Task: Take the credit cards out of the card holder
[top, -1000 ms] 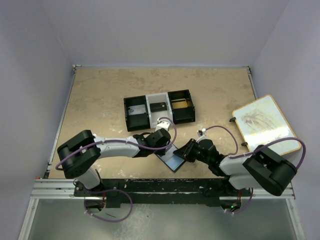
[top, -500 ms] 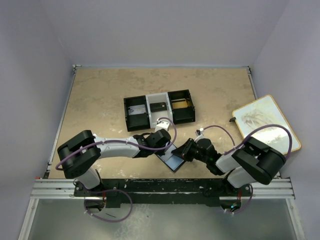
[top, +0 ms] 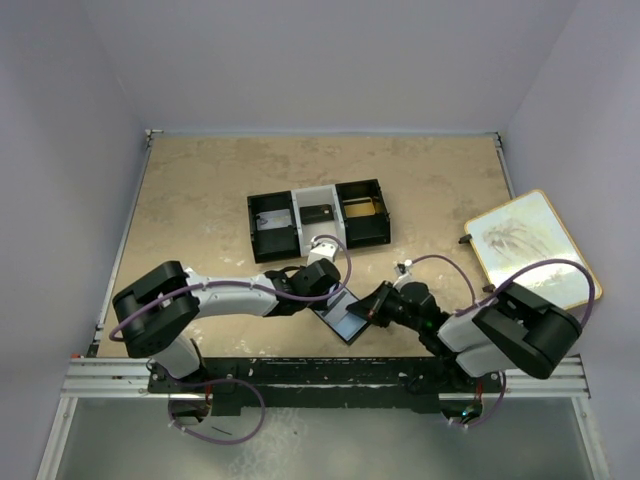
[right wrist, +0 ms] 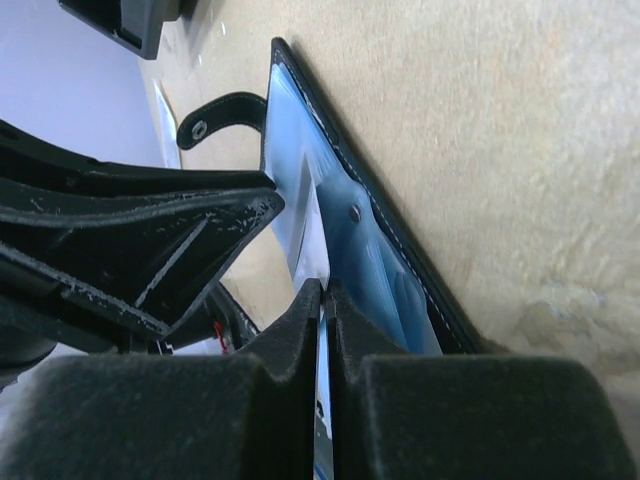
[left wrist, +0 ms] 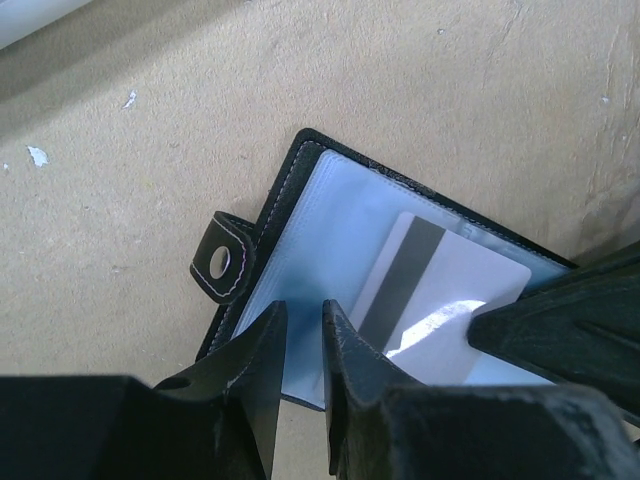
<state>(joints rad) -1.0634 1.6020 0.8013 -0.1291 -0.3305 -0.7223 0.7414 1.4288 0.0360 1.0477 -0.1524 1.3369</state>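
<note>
Left pincer point(left wrist: 303, 316): fingers nearly together with a slim gap, tips on the near edge of the open card holder point(left wrist: 318, 225); whether it pinches, cannot tell. Holder lies flat on the desk point(left wrist: 130, 170) between the arms. Right pincer point(right wrist: 322, 296): part-spread a second ago, now pressed together on the edge of the credit card point(left wrist: 452, 285) inside the holder, so the pull-out can likely begin; both arms reach low and inward, wrists almost meeting.

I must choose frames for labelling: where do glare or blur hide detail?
Left wrist view: white glare lies on the pale plastic card with a dark stripe. Right wrist view: the right claw is out of focus, and the black card holder with clear sleeves shines blue. Top view: even light, soft shadows.
</note>
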